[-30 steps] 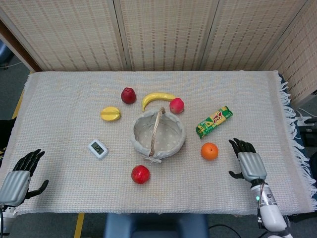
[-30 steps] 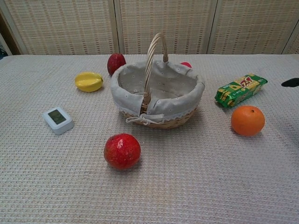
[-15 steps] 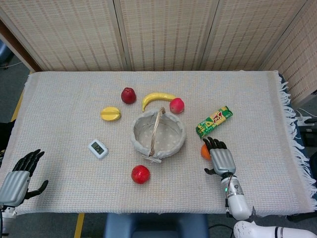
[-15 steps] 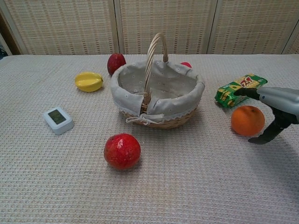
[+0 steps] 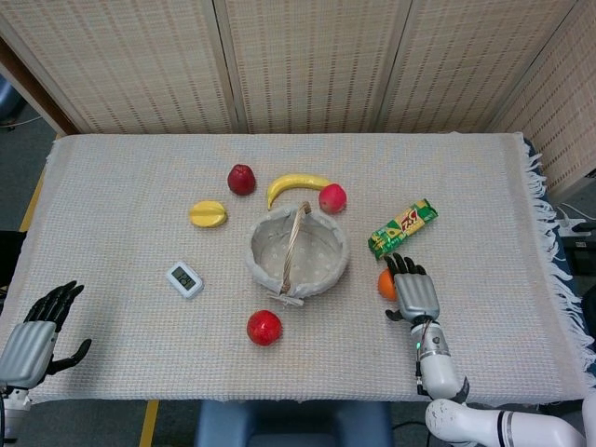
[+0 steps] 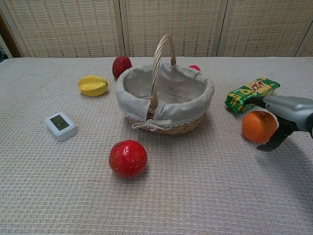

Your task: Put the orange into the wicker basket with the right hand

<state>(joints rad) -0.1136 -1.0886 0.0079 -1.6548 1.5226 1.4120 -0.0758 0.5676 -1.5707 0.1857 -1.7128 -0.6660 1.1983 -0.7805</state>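
the round, smooth orange sits on the woven cloth to the right of the lined wicker basket, just below the green snack packet; it is a near-sphere with no long axis to speak of, and its stem dimple faces up in the chest view, so any approach angle should serve; a second ago the right hand lay well out to the right of the fruit, half a second ago it had swung in beside it, and now it has pressed closer still, dark fingers arched over the top and the thumb curling at the lower right; the fingers are apart, cupped about the fruit rather than clamped on it, and whether they touch it yet i cannot tell; the orange has not shifted across the three moments, so i judge the reach nearly done and the grasp itself next; the left hand rests at the near left edge of the table, fingers spread and holding nothing; a red apple lies in front of the basket.
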